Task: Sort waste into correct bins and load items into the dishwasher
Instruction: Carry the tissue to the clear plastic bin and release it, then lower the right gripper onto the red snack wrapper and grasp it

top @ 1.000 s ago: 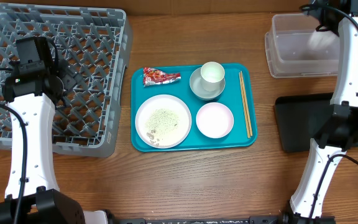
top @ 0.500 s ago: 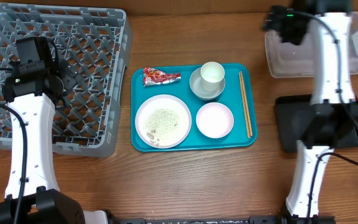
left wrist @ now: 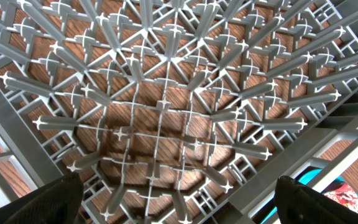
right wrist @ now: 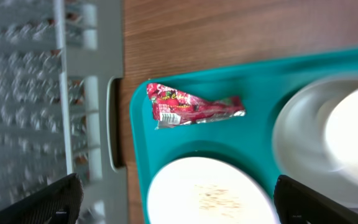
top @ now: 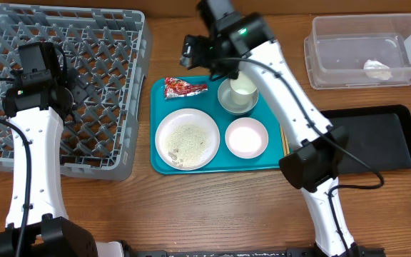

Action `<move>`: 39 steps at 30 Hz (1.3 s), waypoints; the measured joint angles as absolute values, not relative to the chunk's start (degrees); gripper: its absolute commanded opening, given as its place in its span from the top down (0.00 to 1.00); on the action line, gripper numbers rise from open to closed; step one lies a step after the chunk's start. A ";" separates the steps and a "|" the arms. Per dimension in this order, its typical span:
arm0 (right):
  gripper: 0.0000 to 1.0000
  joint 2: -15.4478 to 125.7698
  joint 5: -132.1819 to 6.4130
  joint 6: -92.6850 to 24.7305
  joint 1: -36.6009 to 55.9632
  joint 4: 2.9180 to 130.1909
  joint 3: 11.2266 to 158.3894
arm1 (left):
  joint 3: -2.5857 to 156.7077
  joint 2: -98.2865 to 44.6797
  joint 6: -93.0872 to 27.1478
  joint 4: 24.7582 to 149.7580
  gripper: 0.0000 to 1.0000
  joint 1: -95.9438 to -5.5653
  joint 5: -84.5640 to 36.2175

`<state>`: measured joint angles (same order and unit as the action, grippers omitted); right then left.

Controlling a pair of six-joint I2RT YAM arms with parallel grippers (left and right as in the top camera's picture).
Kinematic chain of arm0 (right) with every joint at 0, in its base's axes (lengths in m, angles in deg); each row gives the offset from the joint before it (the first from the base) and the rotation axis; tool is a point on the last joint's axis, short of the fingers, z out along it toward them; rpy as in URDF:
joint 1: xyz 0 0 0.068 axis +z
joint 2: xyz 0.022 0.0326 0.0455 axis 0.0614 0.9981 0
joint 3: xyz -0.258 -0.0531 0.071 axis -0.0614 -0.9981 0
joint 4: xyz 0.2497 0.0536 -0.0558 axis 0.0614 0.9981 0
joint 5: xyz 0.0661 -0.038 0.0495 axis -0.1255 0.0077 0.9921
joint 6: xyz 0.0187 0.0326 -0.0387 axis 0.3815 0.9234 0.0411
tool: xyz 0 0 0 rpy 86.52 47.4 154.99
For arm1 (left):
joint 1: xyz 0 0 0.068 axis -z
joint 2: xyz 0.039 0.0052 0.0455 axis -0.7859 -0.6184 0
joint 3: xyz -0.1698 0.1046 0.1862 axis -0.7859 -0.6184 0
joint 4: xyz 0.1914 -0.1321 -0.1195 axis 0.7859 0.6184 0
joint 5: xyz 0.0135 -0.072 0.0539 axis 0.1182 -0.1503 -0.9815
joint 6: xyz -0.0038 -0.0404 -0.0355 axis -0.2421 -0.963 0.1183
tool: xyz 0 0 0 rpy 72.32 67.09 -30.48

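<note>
Tissue binned in far-right clear tub; wrapper, crumbs, tableware sit on tray, rack unloaded; left gripper and right gripper released, empty.

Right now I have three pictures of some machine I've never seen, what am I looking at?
Two robot arms, each ending in a two-finger gripper. One picture looks down on the table; the others come from wrist cameras. The left gripper hangs open over a square grey plastic lattice dish rack. The right gripper hangs open above a flat teal tray, near a crinkled red snack wrapper. Also on the tray: a white plate with crumbs, a small white cup in a greyish bowl, a white bowl. A clear plastic tub holds a crumpled white tissue; a black tray lies nearby. Nothing is held.
</note>
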<state>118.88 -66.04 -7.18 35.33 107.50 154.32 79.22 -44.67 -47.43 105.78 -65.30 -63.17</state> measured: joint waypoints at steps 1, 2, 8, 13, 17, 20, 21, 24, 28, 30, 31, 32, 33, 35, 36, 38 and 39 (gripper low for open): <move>0.00 118.86 -67.20 -3.49 35.99 104.68 151.99 | 79.22 -44.67 -47.43 105.78 0.00 -65.30 -63.17; 0.00 118.86 -67.81 -1.39 36.34 102.54 150.48 | 79.22 -44.67 -47.43 105.78 0.00 -65.30 -63.19; 0.00 118.86 -70.15 10.59 38.17 87.88 137.89 | 79.22 -44.67 -47.43 105.78 0.00 -65.30 -63.17; 0.06 118.86 -71.16 16.42 39.42 81.12 130.41 | 79.22 -44.67 -47.43 105.80 0.00 -65.30 -63.17; 0.08 118.86 -71.94 22.11 39.70 79.15 125.91 | 79.22 -44.67 -47.43 105.78 0.00 -65.30 -63.17; 0.10 118.86 -72.60 24.56 39.59 76.53 123.90 | 79.22 -44.67 -47.43 105.78 0.00 -65.30 -63.17; 0.10 118.86 -72.80 25.06 39.57 75.94 123.77 | 79.22 -44.67 -47.43 105.80 0.00 -65.30 -63.17; 0.13 118.86 -73.36 26.04 39.55 74.19 123.75 | 79.22 -44.67 -47.43 105.78 0.00 -65.30 -63.17; 0.14 118.88 -74.00 26.89 39.55 72.49 123.75 | 79.22 -44.67 -47.43 105.78 0.00 -65.30 -63.17; 0.14 118.93 -74.20 27.62 39.55 72.38 123.75 | 79.22 -44.67 -47.43 105.78 0.00 -65.30 -63.17; 0.14 119.02 -74.17 28.14 39.55 72.40 123.75 | 79.22 -44.67 -47.43 105.80 0.00 -65.30 -63.17; 0.14 119.08 -74.17 28.45 39.55 72.38 123.75 | 79.22 -44.67 -47.43 105.78 0.00 -65.30 -63.17; 0.14 119.32 -74.17 28.84 39.55 72.34 123.75 | 79.22 -44.67 -47.43 105.78 0.00 -65.30 -63.17; 0.14 120.07 -74.15 29.30 39.55 72.40 123.75 | 79.22 -44.67 -47.43 105.78 0.00 -65.30 -63.17; 0.14 120.24 -74.15 29.34 39.55 72.40 123.75 | 79.22 -44.67 -47.43 105.78 0.00 -65.30 -63.17; 0.13 120.94 -74.33 29.65 39.55 72.40 123.75 | 79.22 -44.67 -47.43 105.78 0.00 -65.30 -63.17; 0.14 121.31 -74.52 29.74 39.55 72.44 123.75 | 79.22 -44.67 -47.43 105.78 0.00 -65.30 -63.17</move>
